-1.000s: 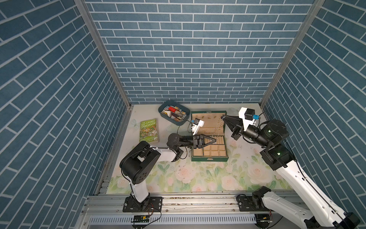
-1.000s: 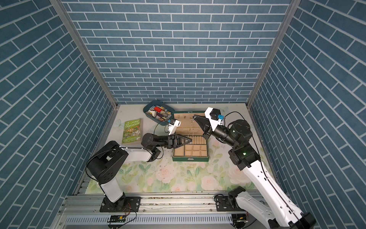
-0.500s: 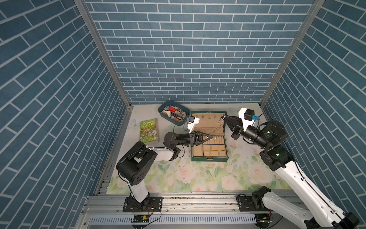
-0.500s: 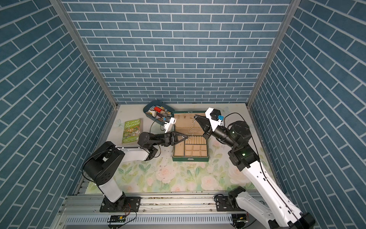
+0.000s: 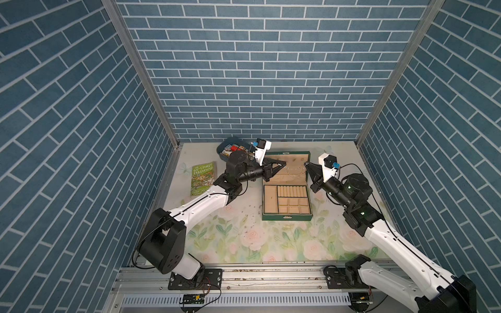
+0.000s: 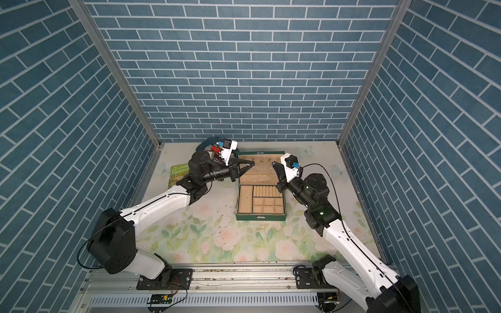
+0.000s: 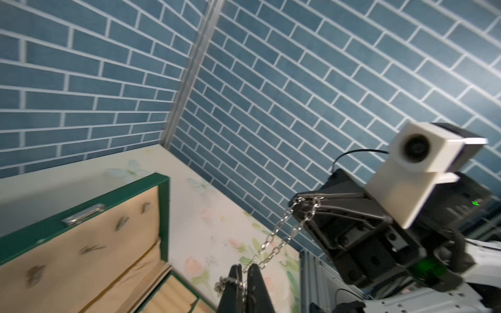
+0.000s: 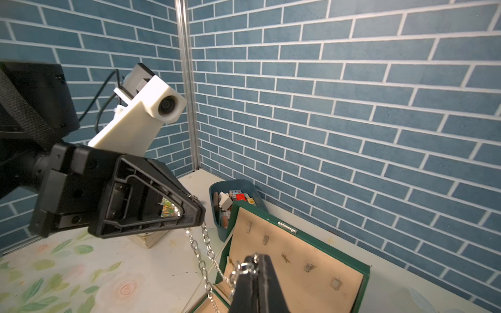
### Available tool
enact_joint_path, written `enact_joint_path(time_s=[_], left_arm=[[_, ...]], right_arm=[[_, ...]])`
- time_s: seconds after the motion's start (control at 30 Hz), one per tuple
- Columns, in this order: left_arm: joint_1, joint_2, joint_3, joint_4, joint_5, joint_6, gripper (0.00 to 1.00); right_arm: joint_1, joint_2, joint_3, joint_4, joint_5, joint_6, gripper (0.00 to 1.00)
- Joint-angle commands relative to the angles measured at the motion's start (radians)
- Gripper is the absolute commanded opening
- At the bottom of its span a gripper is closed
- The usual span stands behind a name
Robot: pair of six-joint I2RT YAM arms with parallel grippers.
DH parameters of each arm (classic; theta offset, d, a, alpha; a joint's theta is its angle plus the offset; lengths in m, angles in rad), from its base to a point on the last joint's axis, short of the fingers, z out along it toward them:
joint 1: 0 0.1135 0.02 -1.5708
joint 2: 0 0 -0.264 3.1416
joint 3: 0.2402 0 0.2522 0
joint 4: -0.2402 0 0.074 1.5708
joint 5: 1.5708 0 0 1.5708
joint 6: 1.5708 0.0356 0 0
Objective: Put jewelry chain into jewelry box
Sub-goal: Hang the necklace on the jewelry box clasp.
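The jewelry chain (image 5: pixel 295 170), a thin silvery link strand, hangs doubled and sagging between my two grippers above the open jewelry box (image 5: pixel 286 217). The box is dark green with beige compartments, its lid (image 5: pixel 287 157) standing up at the back. In both top views my left gripper (image 5: pixel 284 164) is shut on the chain's left end and my right gripper (image 5: pixel 306 163) on its right end. The left wrist view shows links (image 7: pixel 273 244) pinched at the left gripper (image 7: pixel 245 271). In the right wrist view, links (image 8: pixel 200 257) run from the right gripper (image 8: pixel 256 260).
A blue-grey tub (image 5: pixel 230 143) of small items stands behind the left arm at the back. A green book (image 5: pixel 202 177) lies flat at the left.
The left gripper has shut on the chain's free end and moved back from over the box tray toward the lid. The right arm has moved lower and sideways.
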Motion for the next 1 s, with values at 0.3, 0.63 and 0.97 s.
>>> enact_joint_path(time_s=[0.3, 0.63, 0.97], left_arm=[[0.049, 0.081, 0.133, -0.268, -0.288, 0.162, 0.00], [0.075, 0.103, 0.151, -0.273, -0.349, 0.169, 0.00], [0.057, 0.163, 0.149, -0.180, -0.341, 0.201, 0.00]], right_arm=[[-0.012, 0.145, -0.035, 0.128, 0.234, 0.041, 0.00], [-0.051, 0.258, -0.007, 0.136, 0.299, 0.093, 0.00], [-0.054, 0.369, -0.009, 0.242, 0.288, 0.112, 0.00]])
